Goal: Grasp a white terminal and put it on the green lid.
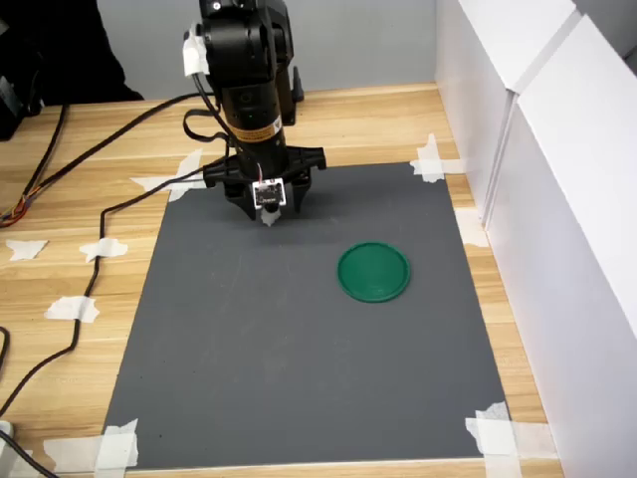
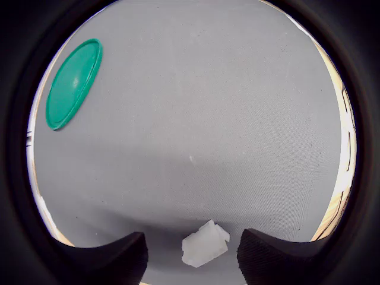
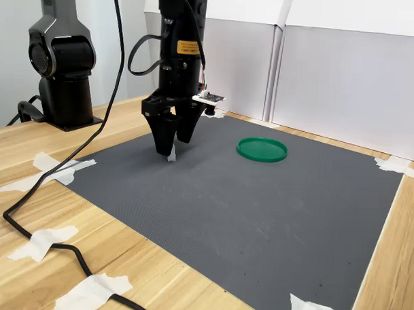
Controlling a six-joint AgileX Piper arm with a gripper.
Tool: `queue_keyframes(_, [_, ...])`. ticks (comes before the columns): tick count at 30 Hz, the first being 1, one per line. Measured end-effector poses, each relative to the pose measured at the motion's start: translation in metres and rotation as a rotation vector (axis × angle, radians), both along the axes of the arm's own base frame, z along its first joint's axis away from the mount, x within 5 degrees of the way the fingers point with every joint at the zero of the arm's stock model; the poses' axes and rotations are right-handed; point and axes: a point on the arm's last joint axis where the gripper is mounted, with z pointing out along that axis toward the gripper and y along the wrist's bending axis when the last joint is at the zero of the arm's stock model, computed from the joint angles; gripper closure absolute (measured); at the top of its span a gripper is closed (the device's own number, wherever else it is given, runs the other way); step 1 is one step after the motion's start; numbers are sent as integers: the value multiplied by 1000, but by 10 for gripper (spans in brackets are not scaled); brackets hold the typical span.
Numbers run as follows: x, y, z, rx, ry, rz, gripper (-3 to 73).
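The white terminal (image 2: 205,243) lies on the grey mat (image 1: 299,358), a tiny blocky piece between my gripper's two dark fingers (image 2: 116,258). My gripper (image 2: 191,249) points straight down and stands open, with a gap on each side of the terminal. In both exterior views the terminal (image 1: 269,217) (image 3: 171,154) peeks out at the fingertips of the gripper (image 1: 267,209) (image 3: 170,147). The green lid (image 1: 373,271) (image 3: 261,149) (image 2: 73,83) lies flat on the mat with nothing on it, a short way off to the first exterior view's right of the gripper.
White panels (image 1: 557,199) wall off the first exterior view's right side. Tape scraps (image 1: 72,309) hold the mat corners, and a black cable (image 1: 95,259) runs over the wooden table. A second black robot base (image 3: 60,68) stands at the second exterior view's left.
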Motion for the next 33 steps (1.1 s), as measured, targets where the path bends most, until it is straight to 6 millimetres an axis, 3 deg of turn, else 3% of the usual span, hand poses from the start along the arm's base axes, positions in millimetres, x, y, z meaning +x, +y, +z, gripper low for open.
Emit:
queue_keyframes(7, [1,0,-3,-1,8,0,126])
queue_keyframes(10, [1,0,-4,-2,12,0,229])
queue_keyframes(17, [3,0,-4,1,-6,1,549])
queue_keyframes(19, [3,0,-4,2,-8,1,606])
queue_keyframes(26, [11,2,4,7,-47,5,611])
queue_keyframes(33, [50,13,46,35,-191,70,611])
